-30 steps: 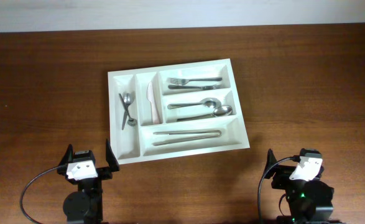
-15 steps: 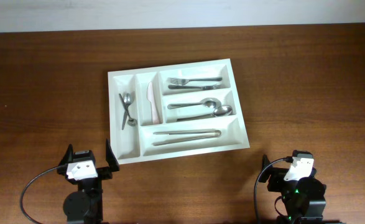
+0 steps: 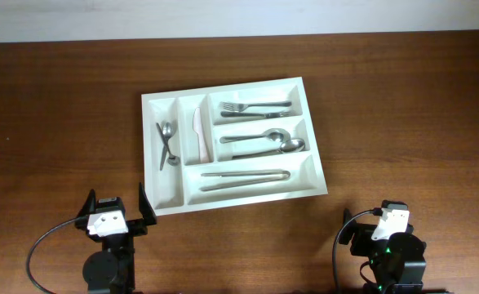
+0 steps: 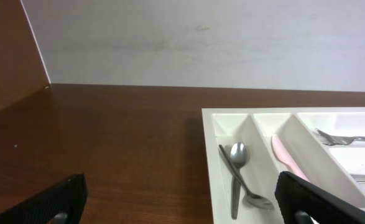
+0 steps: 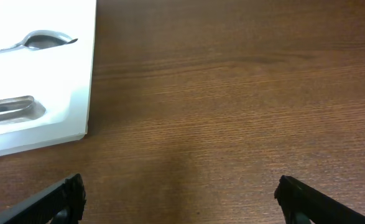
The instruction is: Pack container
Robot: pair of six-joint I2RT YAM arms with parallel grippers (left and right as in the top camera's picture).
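The container (image 3: 167,189) is a white cutlery tray lying in the middle of the table. It holds forks (image 3: 255,107), spoons (image 3: 263,140), metal tongs (image 3: 246,177), small spoons (image 3: 167,144) and a pale knife (image 3: 197,131). My left gripper (image 3: 116,206) stands open just in front of the tray's near left corner with nothing between its fingers. In the left wrist view the left gripper (image 4: 179,202) faces the tray's left wall (image 4: 208,143) and the small spoons (image 4: 238,180). My right gripper (image 3: 376,224) is open and empty over bare wood. In the right wrist view the right gripper (image 5: 182,199) sits right of the tray's corner (image 5: 76,93).
The dark wooden table (image 3: 402,106) stretches around the tray on all sides. A white wall (image 4: 201,43) borders its far edge. Both arm bases stand at the near edge.
The right arm has drawn back toward the near edge and slightly left, away from the tray. The left arm and the tray's contents have not moved.
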